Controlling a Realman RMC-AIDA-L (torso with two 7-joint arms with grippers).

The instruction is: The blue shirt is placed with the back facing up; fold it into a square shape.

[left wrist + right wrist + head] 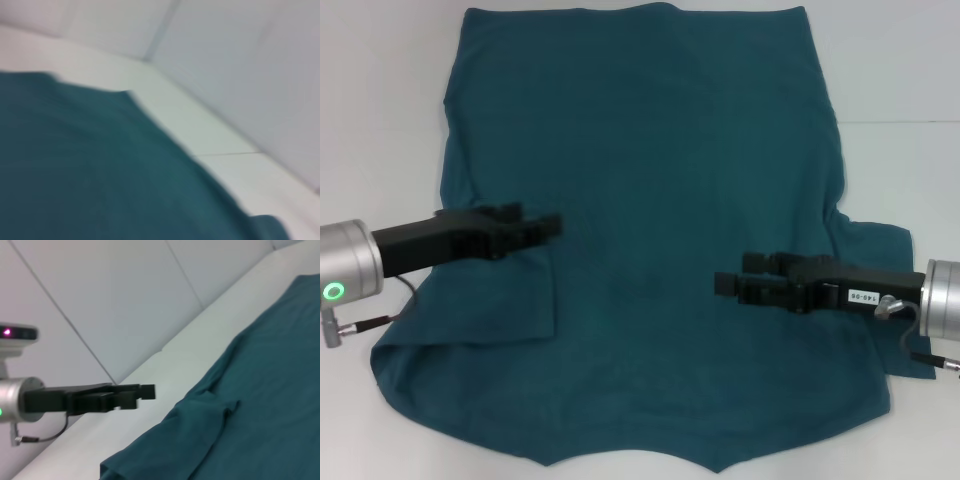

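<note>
The blue shirt (660, 200) lies spread flat on the white table and fills most of the head view. Its left sleeve is folded inward as a flap (510, 300), while the right sleeve (880, 245) still sticks out sideways. My left gripper (552, 226) hovers over the shirt's left part just above that flap, shut and holding nothing; the right wrist view shows it as one closed bar (145, 391). My right gripper (727, 284) hangs over the shirt's right part, level with the sleeve, with no cloth in it. The left wrist view shows blurred shirt fabric (90, 170), the white table and the pale wall.
The white table (380, 120) borders the shirt on both sides. A pale wall (125, 290) rises behind the table's far edge. The shirt's collar edge (620, 462) lies close to the near edge of the view.
</note>
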